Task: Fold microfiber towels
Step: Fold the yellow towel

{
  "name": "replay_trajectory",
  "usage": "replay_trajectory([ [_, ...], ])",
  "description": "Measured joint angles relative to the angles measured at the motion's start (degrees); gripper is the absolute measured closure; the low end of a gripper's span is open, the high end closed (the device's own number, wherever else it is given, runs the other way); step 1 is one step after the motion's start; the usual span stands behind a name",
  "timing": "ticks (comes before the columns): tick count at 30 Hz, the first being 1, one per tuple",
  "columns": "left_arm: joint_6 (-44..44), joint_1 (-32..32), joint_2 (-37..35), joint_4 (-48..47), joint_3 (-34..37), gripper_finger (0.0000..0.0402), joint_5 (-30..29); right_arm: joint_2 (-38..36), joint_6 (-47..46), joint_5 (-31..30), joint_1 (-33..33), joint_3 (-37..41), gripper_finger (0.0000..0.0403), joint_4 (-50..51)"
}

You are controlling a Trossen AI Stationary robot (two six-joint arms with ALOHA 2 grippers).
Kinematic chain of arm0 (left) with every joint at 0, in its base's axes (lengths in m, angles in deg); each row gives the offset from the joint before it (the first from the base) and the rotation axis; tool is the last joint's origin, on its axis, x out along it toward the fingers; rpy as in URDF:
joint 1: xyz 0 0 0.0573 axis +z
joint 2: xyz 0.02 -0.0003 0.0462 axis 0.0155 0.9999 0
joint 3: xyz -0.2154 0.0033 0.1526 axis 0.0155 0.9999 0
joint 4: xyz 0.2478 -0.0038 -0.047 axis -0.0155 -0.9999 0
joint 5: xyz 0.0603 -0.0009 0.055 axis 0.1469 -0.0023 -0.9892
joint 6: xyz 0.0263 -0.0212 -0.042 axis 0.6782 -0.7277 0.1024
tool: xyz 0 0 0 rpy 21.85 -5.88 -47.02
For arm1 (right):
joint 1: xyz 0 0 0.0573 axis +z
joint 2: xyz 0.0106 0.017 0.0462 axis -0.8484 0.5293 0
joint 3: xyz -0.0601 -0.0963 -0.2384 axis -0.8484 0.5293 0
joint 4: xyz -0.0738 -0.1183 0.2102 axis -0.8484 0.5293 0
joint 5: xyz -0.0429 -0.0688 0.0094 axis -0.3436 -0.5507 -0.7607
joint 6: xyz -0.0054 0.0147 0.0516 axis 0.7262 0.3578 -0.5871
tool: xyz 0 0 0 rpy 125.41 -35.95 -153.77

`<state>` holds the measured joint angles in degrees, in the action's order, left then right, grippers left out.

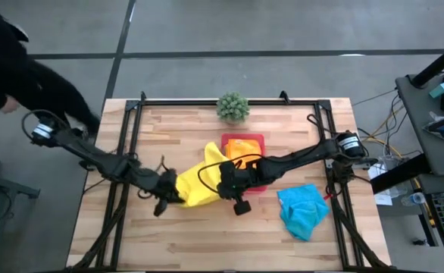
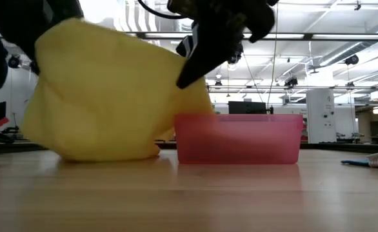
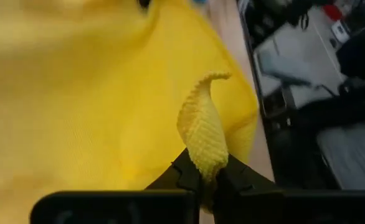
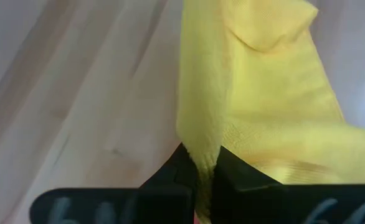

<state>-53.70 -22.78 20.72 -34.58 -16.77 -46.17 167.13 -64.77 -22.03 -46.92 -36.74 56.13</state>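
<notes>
The yellow towel (image 3: 108,112) is soft cloth with a fine nubbly knit weave, matt, creased into loose folds. The turquoise towel (image 1: 303,208) appears to be the same matt, crumpled cloth. The surface (image 1: 207,235) is pale wood planking, smooth, with a light sheen. The pink tray (image 2: 237,138) looks like smooth, semi-translucent plastic. Left end effector (image 3: 204,180) and right end effector (image 4: 198,177): dark matt plastic fingers.
</notes>
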Motion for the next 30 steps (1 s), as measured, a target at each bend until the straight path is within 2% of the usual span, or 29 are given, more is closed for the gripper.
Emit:
replay_trajectory([
  [4,-2.27,-1.0,6.79,5.66,-0.56,0.0374,4.92,0.0,0.18,0.41,1.09,1.01,0.0394,0.15],
  [11,-5.15,-1.81,13.69,7.09,-1.77,0.0279,10.06,0.0,-0.92,2.11,1.68,2.68,0.0394,0.32],
  [16,-5.06,-1.87,13.67,5.85,-1.75,0.0228,15.46,0.0,-0.02,5.16,2.01,3.02,0.0394,0.95],
  [21,-6.67,-1.8,9.91,-0.02,-2.26,0.0226,16.61,0.0,1.25,6.57,2.26,3.0,0.0394,1.8],
  [23,-5.49,-1.84,8.38,-0.35,-2.38,0.0233,14.57,0.0,1.26,6.62,2.26,3.0,0.0394,1.62],
  [27,0.85,-1.65,7.93,-0.67,-1.8,0.0253,0.17,0.0,1.27,5.86,2.26,3.0,0.0394,1.65],
  [30,4.02,-0.62,10.53,-0.54,-1.26,0.0273,-4.85,0.0,0.72,5.78,2.24,3.0,0.0394,1.61],
])
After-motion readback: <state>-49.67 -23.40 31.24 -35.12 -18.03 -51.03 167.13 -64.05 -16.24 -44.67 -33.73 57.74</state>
